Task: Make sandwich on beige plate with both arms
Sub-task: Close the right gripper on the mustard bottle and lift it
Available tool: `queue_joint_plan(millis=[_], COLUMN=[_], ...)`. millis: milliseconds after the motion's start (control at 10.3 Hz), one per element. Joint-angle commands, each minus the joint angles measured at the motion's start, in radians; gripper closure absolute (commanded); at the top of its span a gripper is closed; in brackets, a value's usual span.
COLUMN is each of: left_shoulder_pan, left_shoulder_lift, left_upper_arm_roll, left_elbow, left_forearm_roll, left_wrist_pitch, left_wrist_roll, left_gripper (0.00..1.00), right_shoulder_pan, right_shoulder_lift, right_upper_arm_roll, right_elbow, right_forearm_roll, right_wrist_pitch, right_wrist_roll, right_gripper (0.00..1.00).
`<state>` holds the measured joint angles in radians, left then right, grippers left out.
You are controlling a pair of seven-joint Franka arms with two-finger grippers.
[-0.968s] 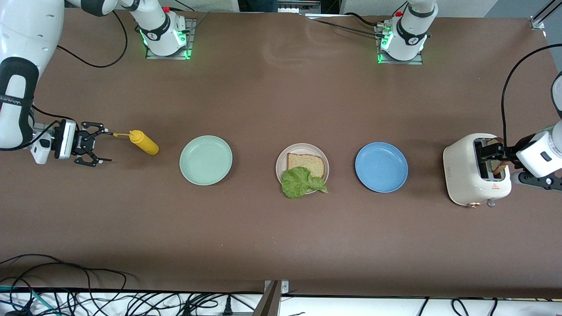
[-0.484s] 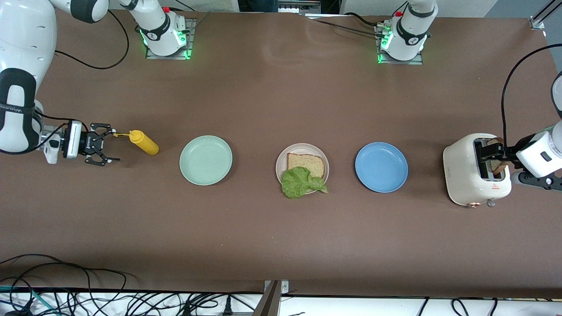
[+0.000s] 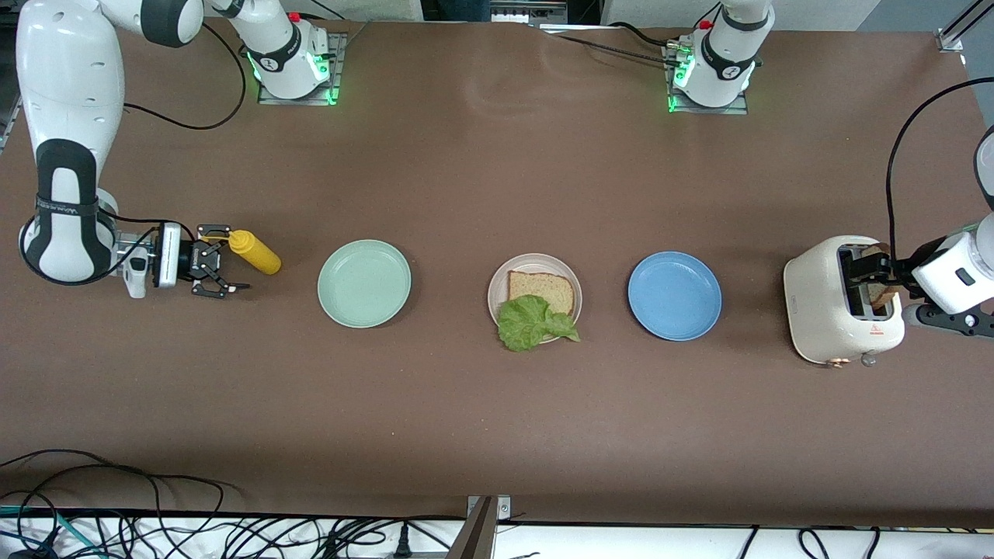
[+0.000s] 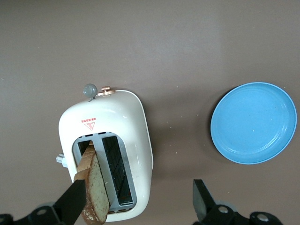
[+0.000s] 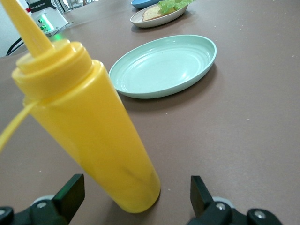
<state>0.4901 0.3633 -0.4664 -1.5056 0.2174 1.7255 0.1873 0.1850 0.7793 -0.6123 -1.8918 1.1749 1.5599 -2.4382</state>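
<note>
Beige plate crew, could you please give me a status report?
Left gripper open above toaster's bread. Right gripper open at mustard bottle. Beige plate: one slice, lettuce.

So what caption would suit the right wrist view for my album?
Open right end effector straddling a yellow squeeze bottle, mint-green plate nearby.

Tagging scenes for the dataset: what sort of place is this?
Probably a robotics lab bench staged as a kitchen: two arms bolted to a brown table, loose cables along its edge, and a toaster, plates and a mustard bottle as props.
</note>
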Motion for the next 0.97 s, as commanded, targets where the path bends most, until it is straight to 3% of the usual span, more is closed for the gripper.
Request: queue_joint_plan(millis=[0,194,290,387,581,677,871], left_shoulder_pan=[-0.004,-0.004,-0.002,-0.002,0.005,0.007,0.004], left_shoulder_lift=[-0.003,-0.003,-0.003,-0.003,-0.003,-0.003,-0.003], left_upper_arm_roll=[-0.006,-0.006,-0.006,-0.006,-0.006,-0.006,-0.005], left_elbow=[0.007,0.007,0.007,0.007,0.007,0.007,0.008], left_forearm_roll=[0.036,0.036,0.036,0.036,0.036,0.034,0.036], left_wrist_pitch=[-0.004,-0.004,-0.004,-0.004,-0.004,-0.004,-0.003], left_wrist_roll=[-0.003,-0.002,-0.002,0.0,0.004,0.004,-0.002], left_gripper=[0.0,0.0,0.0,0.0,0.0,0.0,0.0], right_shoulder_pan=[-0.009,-0.01,-0.009,-0.009,-0.009,-0.002,0.034], right_shoulder_lift=[0.011,0.02,0.02,0.02,0.018,0.015,0.009], right_upper_arm_roll=[0.009,0.029,0.031,0.032,0.035,0.035,0.032], right_elbow=[-0.023,-0.023,-0.023,-0.023,-0.014,0.0,0.089], right_forearm_roll=[0.055,0.072,0.08,0.081,0.087,0.098,0.088], right_wrist_pitch=[-0.015,-0.015,-0.015,-0.015,-0.014,-0.015,-0.005], right_wrist_roll=[-0.024,-0.022,-0.022,-0.022,-0.022,-0.004,0.075], right_gripper=[0.01,0.03,0.15,0.34,0.88,1.0,1.0])
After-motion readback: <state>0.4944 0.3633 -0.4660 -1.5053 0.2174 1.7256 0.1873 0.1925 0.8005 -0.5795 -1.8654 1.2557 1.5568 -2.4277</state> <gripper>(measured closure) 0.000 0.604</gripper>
